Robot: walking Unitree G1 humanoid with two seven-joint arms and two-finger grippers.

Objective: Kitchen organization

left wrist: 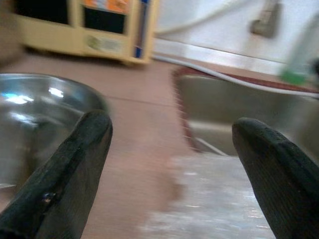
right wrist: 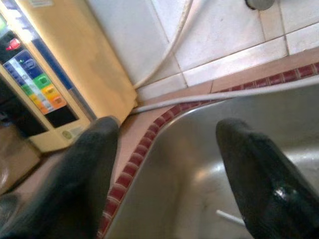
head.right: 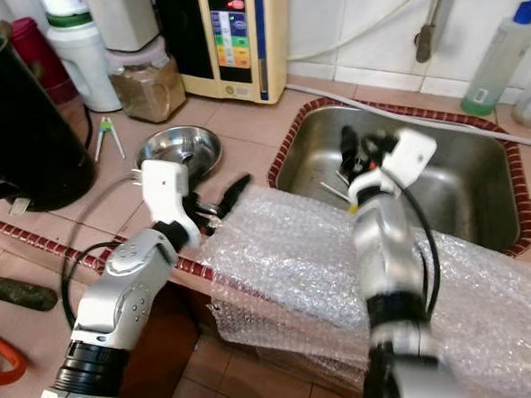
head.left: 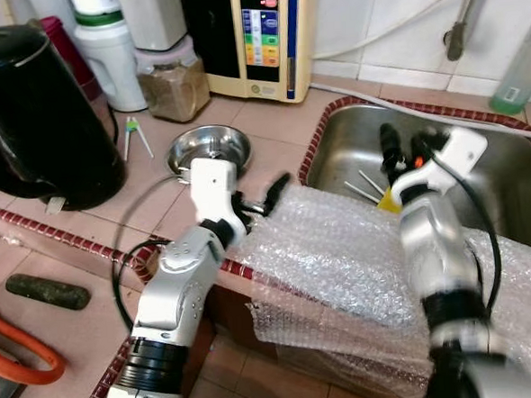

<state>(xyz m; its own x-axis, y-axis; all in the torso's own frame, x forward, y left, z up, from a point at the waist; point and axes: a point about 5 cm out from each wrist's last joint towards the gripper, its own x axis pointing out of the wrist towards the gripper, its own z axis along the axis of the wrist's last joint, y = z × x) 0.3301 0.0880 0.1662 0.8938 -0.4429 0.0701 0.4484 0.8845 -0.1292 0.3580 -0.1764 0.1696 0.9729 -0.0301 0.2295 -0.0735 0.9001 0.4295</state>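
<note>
A sheet of bubble wrap [head.left: 342, 266] lies over the counter's front edge and the near rim of the steel sink [head.left: 508, 184]. My left gripper [head.left: 264, 197] is open at the wrap's left edge, just in front of an empty steel bowl [head.left: 210, 146]. In the left wrist view its fingers [left wrist: 75, 164] frame bare counter and the wrap [left wrist: 209, 209]. My right gripper [head.left: 404, 145] hangs open over the sink basin, nothing between its fingers [right wrist: 259, 169]. Pale sticks [head.left: 366, 186] and a yellow item [head.left: 387, 200] lie in the sink under it.
A black kettle [head.left: 26, 114] stands at the left, with a brown-filled jar [head.left: 173, 83] and a cream appliance [head.left: 260, 37] along the back wall. A green bottle [head.left: 519, 71] stands behind the sink. Green-tipped sticks [head.left: 134, 135] lie by the bowl. A dark green vegetable [head.left: 46, 291] lies on the lower counter.
</note>
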